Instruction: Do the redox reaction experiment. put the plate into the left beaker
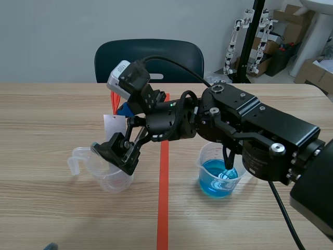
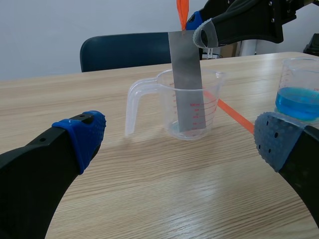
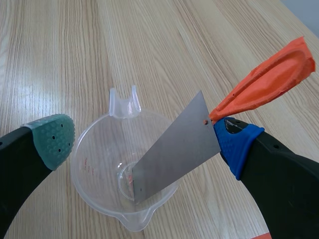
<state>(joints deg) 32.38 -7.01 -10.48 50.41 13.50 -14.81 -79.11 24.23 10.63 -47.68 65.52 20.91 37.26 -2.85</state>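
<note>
A grey metal plate (image 3: 174, 152) with an orange ribbon (image 3: 269, 79) tied to its top stands tilted in the empty clear left beaker (image 3: 94, 149), its lower end on the beaker's bottom. My right gripper (image 3: 144, 142) hovers over that beaker, open; the plate's upper corner leans on its blue pad (image 3: 237, 144), while the green pad (image 3: 52, 139) is well clear. In the scene view the right arm reaches across to the left beaker (image 1: 112, 177), plate (image 1: 114, 125) upright in it. My left gripper (image 2: 179, 142) is open, low over the table, facing the beaker (image 2: 212, 99) and plate (image 2: 187, 84).
A second beaker (image 1: 218, 174) with blue liquid stands right of the orange tape line (image 1: 163, 198), under the right arm. A dark chair (image 1: 148, 57) is behind the table's far edge. Boxes and equipment lie beyond at the back right.
</note>
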